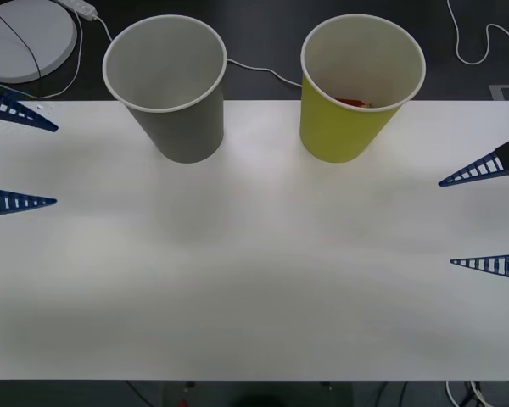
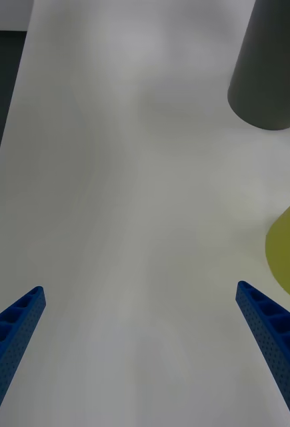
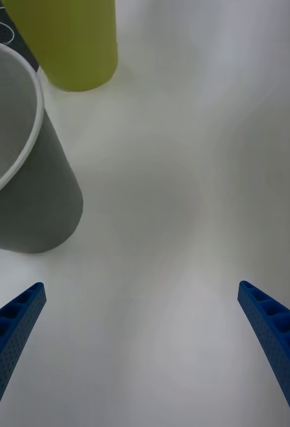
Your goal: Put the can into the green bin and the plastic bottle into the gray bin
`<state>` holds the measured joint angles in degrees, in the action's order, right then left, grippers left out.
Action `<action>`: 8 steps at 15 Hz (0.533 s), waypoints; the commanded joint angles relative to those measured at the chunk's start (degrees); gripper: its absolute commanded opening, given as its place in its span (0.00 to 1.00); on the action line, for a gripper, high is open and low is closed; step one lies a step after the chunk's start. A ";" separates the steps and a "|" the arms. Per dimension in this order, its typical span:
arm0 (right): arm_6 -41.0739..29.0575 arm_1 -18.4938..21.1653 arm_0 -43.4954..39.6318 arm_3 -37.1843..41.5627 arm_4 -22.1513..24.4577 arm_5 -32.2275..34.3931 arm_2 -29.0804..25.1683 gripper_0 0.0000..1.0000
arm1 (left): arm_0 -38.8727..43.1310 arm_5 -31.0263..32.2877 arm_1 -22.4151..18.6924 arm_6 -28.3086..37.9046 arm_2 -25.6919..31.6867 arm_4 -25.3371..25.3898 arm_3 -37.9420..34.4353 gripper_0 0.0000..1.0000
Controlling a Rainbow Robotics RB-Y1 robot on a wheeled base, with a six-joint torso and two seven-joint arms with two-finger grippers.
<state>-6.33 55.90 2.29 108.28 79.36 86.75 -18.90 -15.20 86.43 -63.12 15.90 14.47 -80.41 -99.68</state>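
1. White desk (image 1: 254, 280), dark floor behind.
2. Can (image 1: 353, 103) lying inside green bin (image 1: 343, 127); gray bin (image 1: 182, 127) beside it, looking empty.
3. Left tool (image 1: 17, 157) and right tool (image 1: 488, 220) wide open, empty-handed, at desk edges.
4. Likely next: drawing back the left tool.

Bright, even light; soft shadows, perhaps slight blur on the table (image 1: 254, 280).

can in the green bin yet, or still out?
In. A sliver of the orange-red can shows just over the near rim inside the green bin. Both bins stand upright.
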 commanded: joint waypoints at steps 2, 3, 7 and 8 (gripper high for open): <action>0.00 0.00 0.00 0.00 0.00 0.00 0.00 1.00 | 5.62 -0.04 0.02 -6.24 2.14 0.87 0.10 1.00; 0.00 0.00 0.00 0.00 0.00 0.00 0.00 1.00 | 6.94 -0.04 0.02 -7.99 2.49 1.83 0.37 1.00; 0.00 0.00 0.00 0.00 0.00 0.00 0.00 1.00 | 9.14 2.07 0.19 -15.11 3.10 4.82 3.53 1.00; 0.00 0.00 0.00 0.00 0.00 0.00 0.00 1.00 | 9.14 2.51 0.28 -16.43 3.02 5.08 4.59 1.00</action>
<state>-6.33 55.90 2.29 108.28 79.36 86.75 -18.90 -6.06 88.57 -62.92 0.45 17.55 -75.55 -95.88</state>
